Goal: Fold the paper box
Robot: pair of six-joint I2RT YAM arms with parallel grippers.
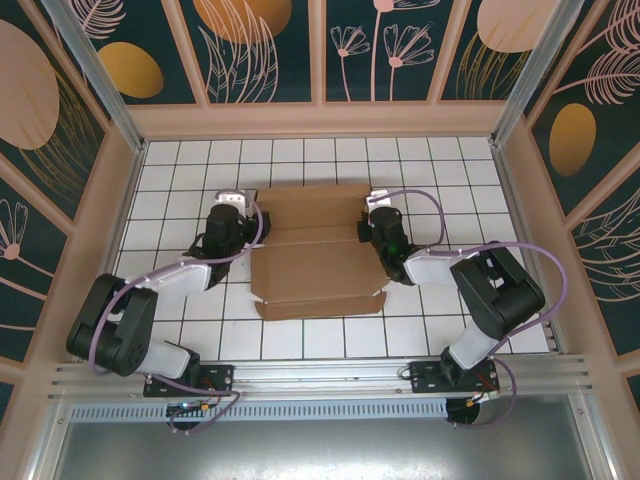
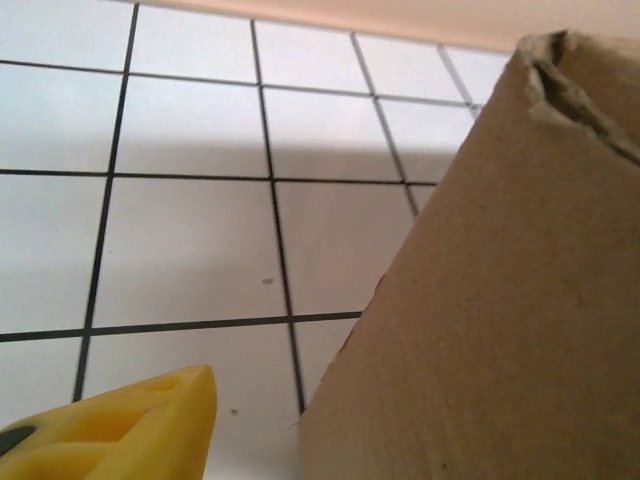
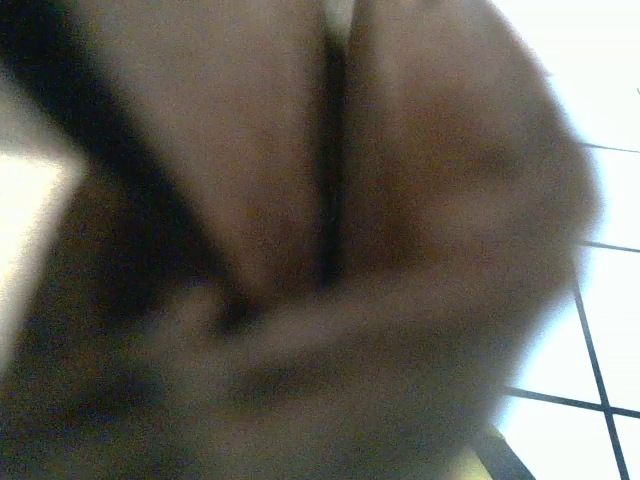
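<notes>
Grippers flank the paper box on the tiled table: the right gripper I read as closed at its far right corner; the left gripper, one yellow finger beside cardboard, I cannot tell. Both arms bend inward.

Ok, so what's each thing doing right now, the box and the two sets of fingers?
cardboard box, lying mostly flat on the tiles, not folded up yet, left flap looks lifted.
left fingers, open, beside the box's left edge.
right fingers, shut, right up against the cardboard; gripping it or not, can't tell.
</notes>
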